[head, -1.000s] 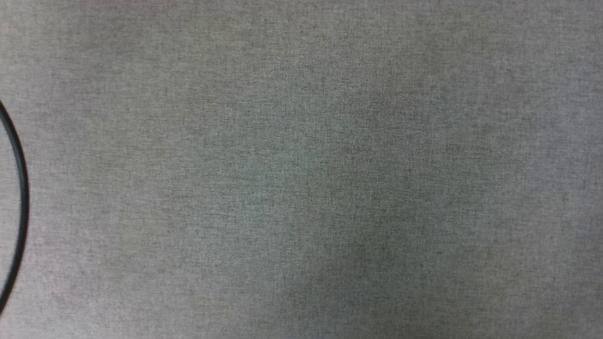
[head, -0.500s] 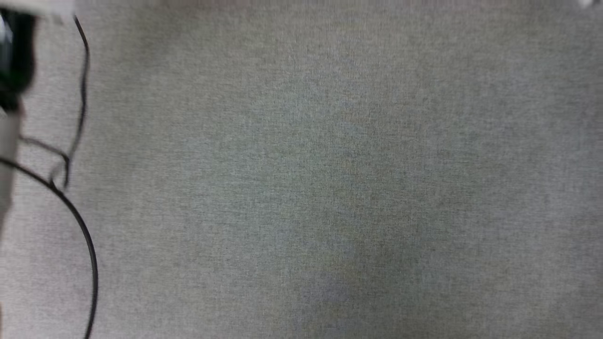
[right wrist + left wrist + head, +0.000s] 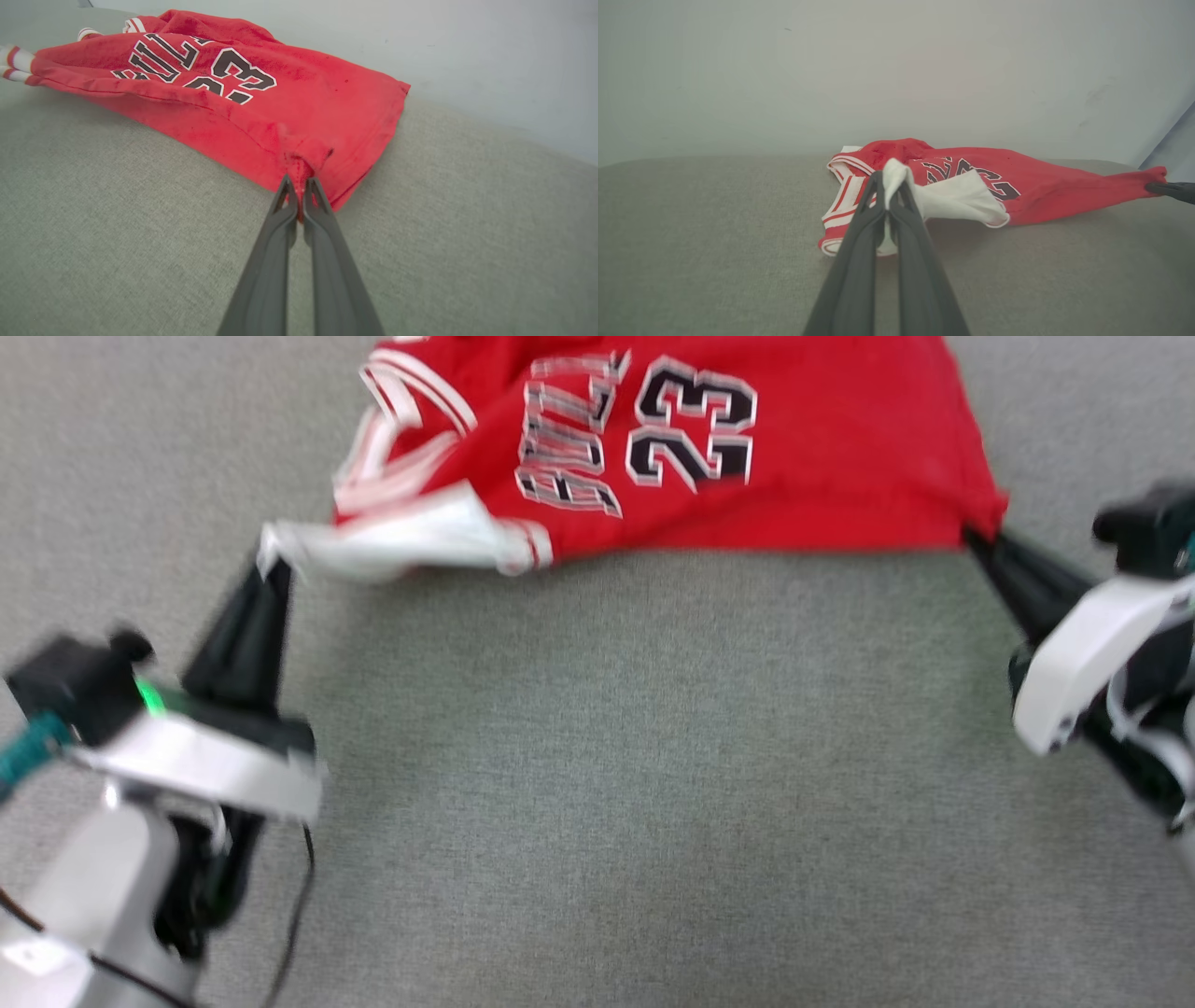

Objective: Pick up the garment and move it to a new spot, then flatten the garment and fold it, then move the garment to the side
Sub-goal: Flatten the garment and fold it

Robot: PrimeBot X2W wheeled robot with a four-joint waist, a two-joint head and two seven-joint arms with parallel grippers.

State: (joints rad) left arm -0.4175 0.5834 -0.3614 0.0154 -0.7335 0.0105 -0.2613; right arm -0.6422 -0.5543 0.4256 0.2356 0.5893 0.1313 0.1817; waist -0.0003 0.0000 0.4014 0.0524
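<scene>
Grey woven surface [image 3: 597, 756] bears the garment [image 3: 822, 457] (red, rumpled).

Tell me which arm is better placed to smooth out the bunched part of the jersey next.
Probably the left. The left gripper is shut on the white sleeve, right beside the crumpled collar end of the garment. The right gripper pinches the near hem corner, where the cloth lies smoother.

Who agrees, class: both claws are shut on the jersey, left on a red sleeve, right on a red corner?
The sleeve of the jersey is white, not red: the left wrist view shows the left claw shut on it. The rest holds.
</scene>
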